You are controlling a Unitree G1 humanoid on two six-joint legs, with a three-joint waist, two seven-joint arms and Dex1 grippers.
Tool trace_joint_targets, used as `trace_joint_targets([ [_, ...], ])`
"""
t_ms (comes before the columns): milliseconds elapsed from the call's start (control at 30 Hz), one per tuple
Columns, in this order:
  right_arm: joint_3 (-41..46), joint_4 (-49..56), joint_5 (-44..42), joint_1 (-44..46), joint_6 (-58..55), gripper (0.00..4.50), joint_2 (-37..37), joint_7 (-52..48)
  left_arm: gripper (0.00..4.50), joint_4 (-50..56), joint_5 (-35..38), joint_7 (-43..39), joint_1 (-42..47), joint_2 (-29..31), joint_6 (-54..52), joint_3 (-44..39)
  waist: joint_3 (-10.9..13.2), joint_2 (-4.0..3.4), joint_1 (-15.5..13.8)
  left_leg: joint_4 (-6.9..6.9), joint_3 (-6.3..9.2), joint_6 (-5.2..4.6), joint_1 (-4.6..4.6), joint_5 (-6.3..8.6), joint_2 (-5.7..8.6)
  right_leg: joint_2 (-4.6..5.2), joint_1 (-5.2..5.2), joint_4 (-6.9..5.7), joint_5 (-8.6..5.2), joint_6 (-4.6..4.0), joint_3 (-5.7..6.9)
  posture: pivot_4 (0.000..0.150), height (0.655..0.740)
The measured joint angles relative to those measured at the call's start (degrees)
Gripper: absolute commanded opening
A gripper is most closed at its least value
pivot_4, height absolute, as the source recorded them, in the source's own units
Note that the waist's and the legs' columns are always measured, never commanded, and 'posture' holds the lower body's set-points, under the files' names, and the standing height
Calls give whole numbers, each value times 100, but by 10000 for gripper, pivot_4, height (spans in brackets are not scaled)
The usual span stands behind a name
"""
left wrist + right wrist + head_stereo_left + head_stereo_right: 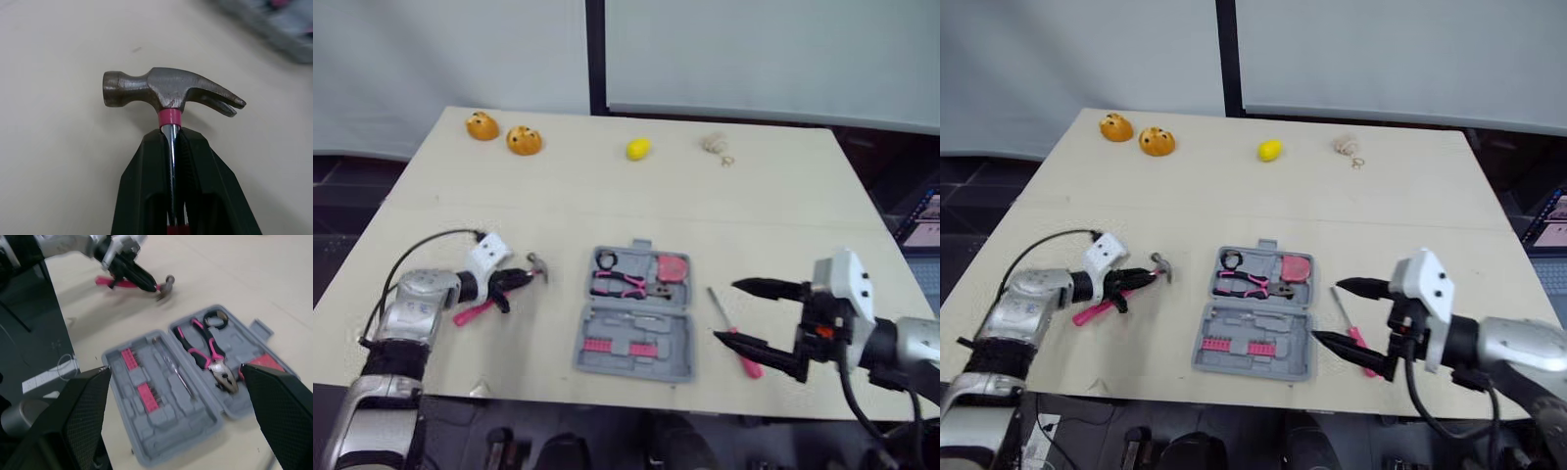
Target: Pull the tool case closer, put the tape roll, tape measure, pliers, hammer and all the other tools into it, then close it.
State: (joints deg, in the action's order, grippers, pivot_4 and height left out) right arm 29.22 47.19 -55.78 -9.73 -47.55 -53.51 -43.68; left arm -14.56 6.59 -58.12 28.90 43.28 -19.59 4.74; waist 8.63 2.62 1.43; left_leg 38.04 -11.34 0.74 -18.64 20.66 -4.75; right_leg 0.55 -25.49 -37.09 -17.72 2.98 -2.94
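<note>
Right gripper (724, 310): fingers wide apart, empty, beside pink-handled screwdriver (736, 346).
Tool case (634, 338): grey moulded plastic, open, table's near middle; pliers (619, 284) inside.
Left gripper (527, 278): clamped on hammer (171, 90) by its steel shaft, left of case.
Table (607, 186): pale, smooth, matte.
Room: white panels (754, 49) behind.

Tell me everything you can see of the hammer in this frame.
The hammer is a small claw hammer: dull grey metal head, pink collar under it, shiny steel shaft, pink grip. The left gripper is shut on the shaft just below the head. It lies nearly level over the table, left of the open case, head toward the case. Whether it touches the table is unclear.
</note>
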Motion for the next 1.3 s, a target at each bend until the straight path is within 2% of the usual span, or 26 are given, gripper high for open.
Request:
trace_joint_targets([
  [133,602,79,-28,-759,-22,45000,-28,-235,338,1469,142,-792,592,59,-710,689,0,-2,-2,5,-2,-5,3,1,10,-2,13,12,8,14,-6,1500,7400],
  [300,1081,246,-132,-1451,-39,45000,5,-330,338,2096,-294,-1143,1009,-192,-852,1858,1,-5,112,-2,-7,-5,32,1,8,-15,38,10,9,16,-34,1500,7400],
  [500,1152,507,-131,-2000,-1,45000,165,-305,338,2103,-869,-940,1336,-1189,-1219,2953,3,-4,110,3,17,-16,25,-2,13,-14,41,20,13,24,-35,1500,7400],
  [667,1209,622,-144,-2244,18,45000,261,-226,338,2096,-1193,-690,1641,-1754,-1806,3311,3,-5,111,2,19,-20,25,1,13,-13,40,20,13,24,-38,1500,7400],
  [1033,1229,633,-137,-2446,152,45000,378,-105,338,1842,-1707,-324,1766,-2244,-2648,4111,3,-6,61,4,29,-25,23,1,15,-11,41,21,12,22,-38,1500,7400],
  [1300,1178,633,-124,-2444,258,45000,389,-40,338,1553,-2045,49,1770,-2488,-2406,4336,4,-5,19,4,38,-28,17,2,17,-10,40,22,11,21,-37,1500,7400],
])
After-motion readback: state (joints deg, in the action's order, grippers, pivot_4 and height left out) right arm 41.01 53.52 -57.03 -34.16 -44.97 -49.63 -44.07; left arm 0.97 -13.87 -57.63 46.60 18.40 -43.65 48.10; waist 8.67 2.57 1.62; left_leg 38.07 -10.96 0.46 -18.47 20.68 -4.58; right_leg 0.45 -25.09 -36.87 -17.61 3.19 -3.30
